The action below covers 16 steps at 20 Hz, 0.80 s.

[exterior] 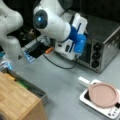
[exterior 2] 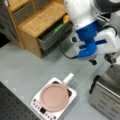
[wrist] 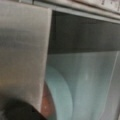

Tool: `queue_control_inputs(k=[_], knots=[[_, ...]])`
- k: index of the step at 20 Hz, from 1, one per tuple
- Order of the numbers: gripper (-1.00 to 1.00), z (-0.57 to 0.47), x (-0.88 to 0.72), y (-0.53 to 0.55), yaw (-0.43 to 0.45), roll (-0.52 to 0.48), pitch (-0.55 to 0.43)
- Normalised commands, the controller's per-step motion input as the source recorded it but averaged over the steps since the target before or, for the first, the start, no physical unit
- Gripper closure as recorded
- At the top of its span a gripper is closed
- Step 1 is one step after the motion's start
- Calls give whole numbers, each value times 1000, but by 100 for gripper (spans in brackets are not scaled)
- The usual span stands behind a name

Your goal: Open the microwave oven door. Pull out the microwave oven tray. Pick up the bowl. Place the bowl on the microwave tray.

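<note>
Silver microwave oven (exterior: 105, 45) edge beside blue gripper (exterior: 79, 51).

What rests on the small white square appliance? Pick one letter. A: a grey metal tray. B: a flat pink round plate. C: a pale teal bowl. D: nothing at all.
B: in both front views a flat pink round plate lies on top of the small white square appliance, which stands on the grey table beside the silver microwave oven.
</note>
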Motion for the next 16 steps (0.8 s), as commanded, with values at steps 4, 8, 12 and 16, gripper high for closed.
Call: queue_control_inputs(k=[4,8,12,16], knots=[[-100,136,139,116,-49,-174,48],[-100,190,167,19,-29,-370,122],[-100,240,214,-29,-16,-596,189],[-100,279,229,-75,36,-523,156]])
